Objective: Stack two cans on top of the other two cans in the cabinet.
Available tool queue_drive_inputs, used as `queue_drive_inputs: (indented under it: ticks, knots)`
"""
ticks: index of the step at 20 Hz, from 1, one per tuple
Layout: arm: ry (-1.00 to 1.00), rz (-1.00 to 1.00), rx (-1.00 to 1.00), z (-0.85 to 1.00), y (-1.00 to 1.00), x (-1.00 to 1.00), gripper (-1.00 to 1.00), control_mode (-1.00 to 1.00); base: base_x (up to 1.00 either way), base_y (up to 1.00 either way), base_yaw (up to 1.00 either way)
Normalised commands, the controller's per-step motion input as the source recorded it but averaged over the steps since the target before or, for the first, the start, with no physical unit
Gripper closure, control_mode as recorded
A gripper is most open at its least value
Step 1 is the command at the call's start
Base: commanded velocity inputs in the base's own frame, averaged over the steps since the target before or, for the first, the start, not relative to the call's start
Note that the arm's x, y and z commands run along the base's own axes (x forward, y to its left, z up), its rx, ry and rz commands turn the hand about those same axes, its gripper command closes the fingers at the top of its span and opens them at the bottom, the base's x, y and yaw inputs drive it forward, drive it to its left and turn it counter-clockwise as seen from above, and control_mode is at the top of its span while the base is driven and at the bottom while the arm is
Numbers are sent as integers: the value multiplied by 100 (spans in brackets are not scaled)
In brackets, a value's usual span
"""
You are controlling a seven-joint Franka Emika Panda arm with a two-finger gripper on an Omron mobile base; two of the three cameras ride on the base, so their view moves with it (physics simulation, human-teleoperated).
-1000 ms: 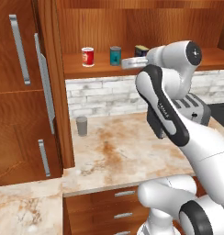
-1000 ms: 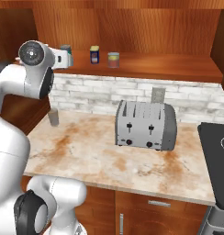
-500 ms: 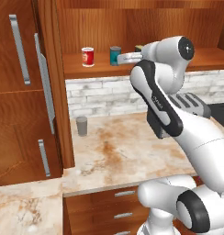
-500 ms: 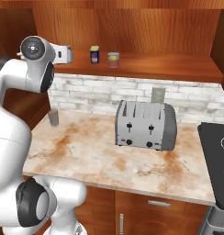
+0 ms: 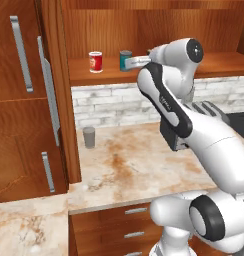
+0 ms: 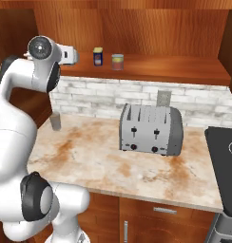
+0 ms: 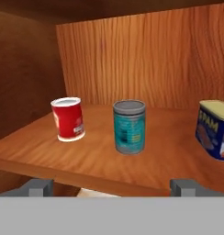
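The gripper [image 7: 112, 187] was spread wide and held nothing; its two fingertips [image 7: 38, 187] stood far apart at the bottom of the hand view, just short of the front edge of the shelf, with the teal can between their lines.

The cabinet [image 5: 204, 67] was the largest thing concerned, an open wooden shelf recess above the brick backsplash. It held all four cans, each standing upright on the shelf board and none yet stacked. The red can [image 7: 68, 118] stood toward the left end of the shelf, near the front edge. The teal can [image 7: 129, 126] stood just right of it, well apart and also near the front. The dark blue can [image 7: 215, 129] came next to the right, cut off by the edge of the hand view. The yellow and orange-red can [image 6: 117, 61] stood beside the dark blue one, further right along the shelf.

Judging from this, the step in hand was the approach to the first pick, most likely the teal can. The next move would call for pushing forward over the shelf edge until the fingers flanked the can's sides, then closing without tipping it.
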Motion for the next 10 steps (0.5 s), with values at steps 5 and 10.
queue_drive_inputs:
  ticks: [5,10]
  knots:
    - [2,0,-3,-6,0,35,-100,-100,0,0,0]
    - [18,0,-3,-17,0,31,-100,-100,0,0,0]
